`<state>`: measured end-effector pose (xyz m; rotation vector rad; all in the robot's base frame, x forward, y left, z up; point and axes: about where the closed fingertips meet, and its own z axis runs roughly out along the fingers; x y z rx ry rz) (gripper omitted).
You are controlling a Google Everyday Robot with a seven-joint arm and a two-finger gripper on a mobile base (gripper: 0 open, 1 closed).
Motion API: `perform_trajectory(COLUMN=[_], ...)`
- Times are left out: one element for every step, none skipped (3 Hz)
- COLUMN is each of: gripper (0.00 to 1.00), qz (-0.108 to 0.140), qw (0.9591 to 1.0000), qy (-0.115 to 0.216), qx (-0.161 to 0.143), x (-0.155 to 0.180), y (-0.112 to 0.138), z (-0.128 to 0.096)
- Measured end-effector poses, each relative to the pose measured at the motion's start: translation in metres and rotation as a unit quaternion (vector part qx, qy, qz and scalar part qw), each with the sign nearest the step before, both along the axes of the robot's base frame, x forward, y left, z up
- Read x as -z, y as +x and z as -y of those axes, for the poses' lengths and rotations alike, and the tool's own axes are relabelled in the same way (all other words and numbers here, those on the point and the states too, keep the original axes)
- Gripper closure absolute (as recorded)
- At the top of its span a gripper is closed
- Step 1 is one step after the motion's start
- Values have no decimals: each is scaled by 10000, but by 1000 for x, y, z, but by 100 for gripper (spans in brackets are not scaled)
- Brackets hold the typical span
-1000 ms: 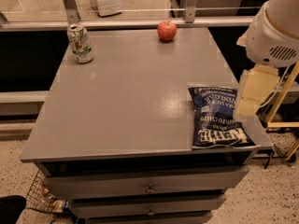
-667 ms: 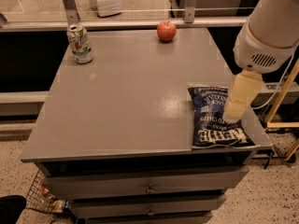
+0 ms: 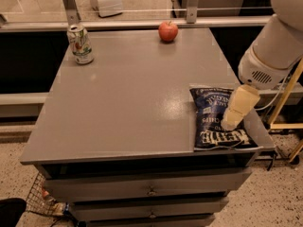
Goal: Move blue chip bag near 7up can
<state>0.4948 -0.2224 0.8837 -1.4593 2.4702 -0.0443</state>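
Observation:
The blue chip bag point(image 3: 211, 121) lies flat at the front right corner of the grey table point(image 3: 128, 103), its white "KETTLE" lettering towards the front edge. The 7up can point(image 3: 80, 44) stands upright at the far left corner, far from the bag. My gripper point(image 3: 230, 122), cream-coloured and hanging from the white arm point(image 3: 272, 56), points down over the middle right of the bag, at or just above its surface. It hides part of the bag.
A red apple point(image 3: 168, 31) sits at the far edge near the middle. A railing with metal posts point(image 3: 189, 4) runs behind the table. Drawers point(image 3: 151, 190) are below the top. A wire basket point(image 3: 45, 202) sits on the floor at left.
The arm has swung left and lowered, bringing the gripper from the bag's right edge to over its middle. The bag, can and apple have not moved.

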Motion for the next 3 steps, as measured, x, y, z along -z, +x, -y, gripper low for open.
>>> perform_trajectory(gripper=[0,18,42], qz=[-70,-77,-86], qw=[9971,9922,9915], qy=[748,1244,1296], qx=[84,-64,-76], x=[17,24,24], y=[-11,-22,-23], z=[-15,-38,-42])
